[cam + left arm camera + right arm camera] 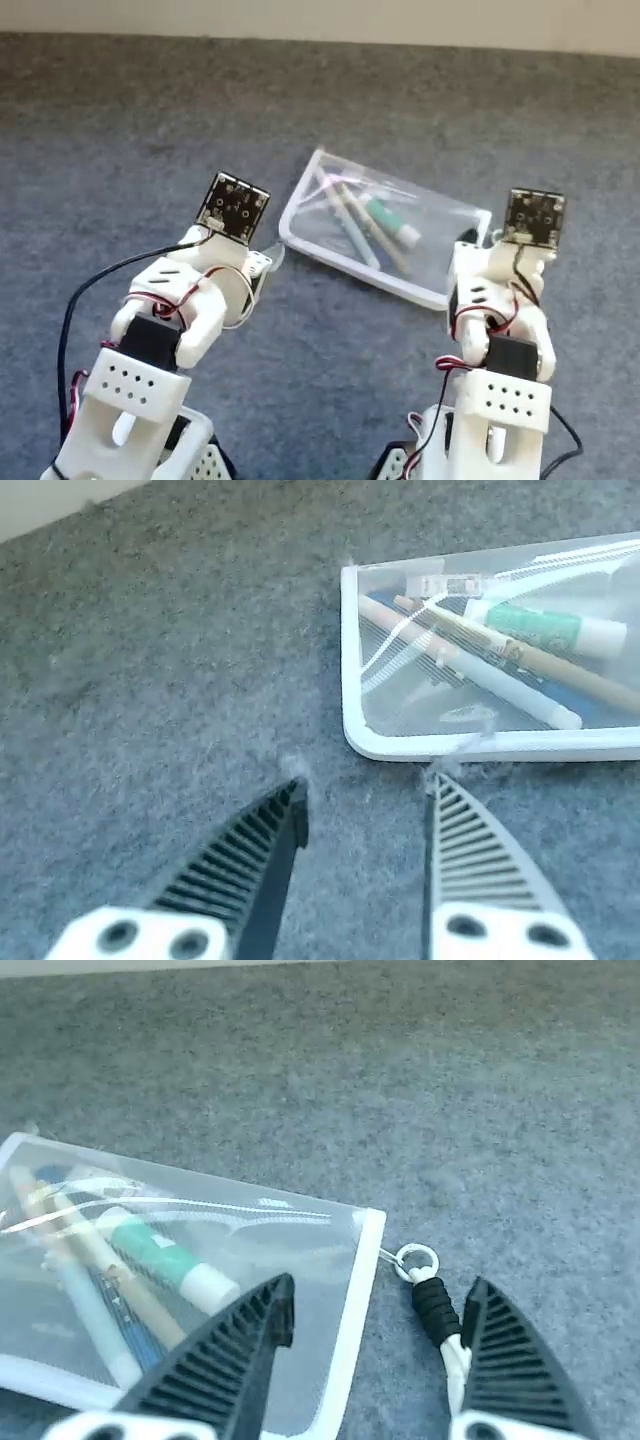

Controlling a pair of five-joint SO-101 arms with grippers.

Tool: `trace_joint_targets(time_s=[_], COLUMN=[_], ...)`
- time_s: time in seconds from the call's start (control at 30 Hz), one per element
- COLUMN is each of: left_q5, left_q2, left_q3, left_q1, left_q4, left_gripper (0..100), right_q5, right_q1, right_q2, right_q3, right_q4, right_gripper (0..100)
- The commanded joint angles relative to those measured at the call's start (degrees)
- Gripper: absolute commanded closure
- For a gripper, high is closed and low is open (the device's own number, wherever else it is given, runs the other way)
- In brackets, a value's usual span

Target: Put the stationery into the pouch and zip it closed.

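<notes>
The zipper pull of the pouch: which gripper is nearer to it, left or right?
Right. The zipper pull lies between the open fingers of the right gripper in its wrist view. The left gripper, also open, sits just off the opposite end of the pouch.

A grey covering (130, 130) of short, felt-like nap lies over the table, filling the high view from the lower edge almost to the top. Its surface is mottled, with lighter and darker flecks mixed together. Along the very top of the frame runs a pale band (320, 15), plain and cream-coloured. It meets the grey in a straight line that sits a little lower toward the upper right. Both wrist views show the same fuzzy weave from closer up.
</notes>
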Motion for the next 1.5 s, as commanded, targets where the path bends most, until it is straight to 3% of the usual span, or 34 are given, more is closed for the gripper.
trace_joint_targets(time_s=[0.0,0.13,0.23,0.37,0.43,0.67,0.83,1.1,1.47], left_q5=[0.6,1.6,3.2,3.1,2.9,3.0,3.0,3.0,3.0], left_q2=[-1.2,-1.2,-1.2,-1.3,-1.3,-1.3,-1.7,-16.6,-28.4], left_q3=[-1.9,-1.8,-0.8,-0.9,-1.0,-1.0,-0.9,4.9,10.9], left_q1=[-0.4,-0.4,-0.5,-0.5,-0.5,-0.6,-0.6,-0.6,-0.5], left_q4=[0.0,-0.1,-0.3,-0.3,-0.3,-0.3,-0.3,-0.3,-2.4], left_gripper=[82,82,82,94,100,99,99,99,99], right_q5=[0.4,0.4,0.0,0.4,0.4,0.2,0.3,0.3,-0.2], right_q1=[-2.4,-2.7,-2.7,-2.9,-2.9,-4.7,-8.7,-14.7,-16.0], right_q2=[-0.5,-0.5,-0.5,-0.5,-0.5,-0.7,-9.4,-28.1,-36.7], right_q3=[-3.6,-3.6,-3.7,-4.0,-3.8,-3.7,-3.6,2.5,5.9], right_q4=[1.0,1.0,1.0,1.0,1.0,1.3,6.5,9.7,10.4], right_gripper=[74.9,75.6,84.0,95.1,95.6,96.1,96.1,96.1,96.1])
